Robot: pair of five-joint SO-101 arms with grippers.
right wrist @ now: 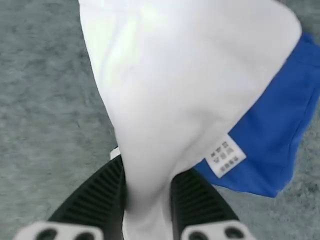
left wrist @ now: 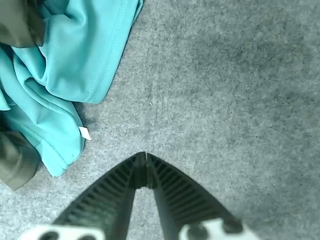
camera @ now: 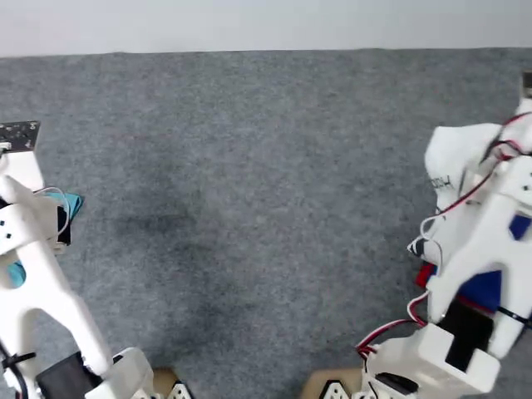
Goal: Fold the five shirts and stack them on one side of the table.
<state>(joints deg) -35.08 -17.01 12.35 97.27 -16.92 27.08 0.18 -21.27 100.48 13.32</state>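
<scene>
Right wrist view: pinches soft white shirt (right wrist: 175, 100) in right end effector (right wrist: 147, 200), 3 o'clock on counter (camera: 249, 166), probably best gripped at hem; left end effector (left wrist: 146, 172) closed, empty.

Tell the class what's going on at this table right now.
Two robot arms are dealing with shirts on a grey table. The right gripper is shut on a white shirt, which overlaps a blue shirt at the table's right side. The left gripper is shut and empty above bare table, beside a crumpled teal shirt and a dark garment. Judging by these, the folding looks far from done.
</scene>
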